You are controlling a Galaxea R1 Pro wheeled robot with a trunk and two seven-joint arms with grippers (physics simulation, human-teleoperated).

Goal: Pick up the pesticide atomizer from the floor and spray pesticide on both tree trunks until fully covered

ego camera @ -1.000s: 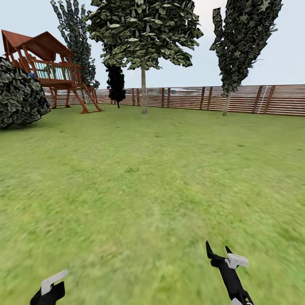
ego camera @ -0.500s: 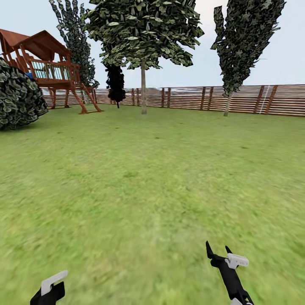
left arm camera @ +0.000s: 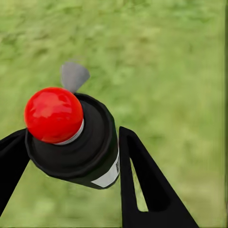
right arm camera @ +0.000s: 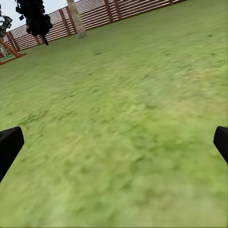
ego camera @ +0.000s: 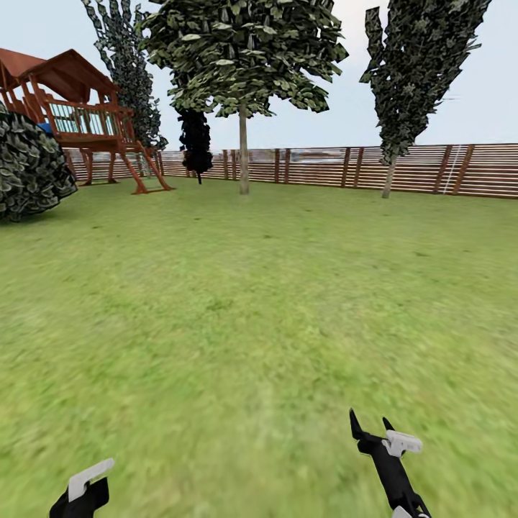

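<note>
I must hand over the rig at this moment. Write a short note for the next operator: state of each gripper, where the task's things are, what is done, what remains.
Left gripper: shut on the pesticide atomizer, a black can with a red cap, held over the grass.
Right gripper: open, nothing between its fingers.
Things: the tree with the bare trunk stands ahead by the wooden fence, far across the lawn. The playset is at the far left.
Done: the atomizer is picked up.
Left: drive to the trunk, spray it until covered, then find and spray the second tree. No spray shows on the trunk from this distance.
</note>
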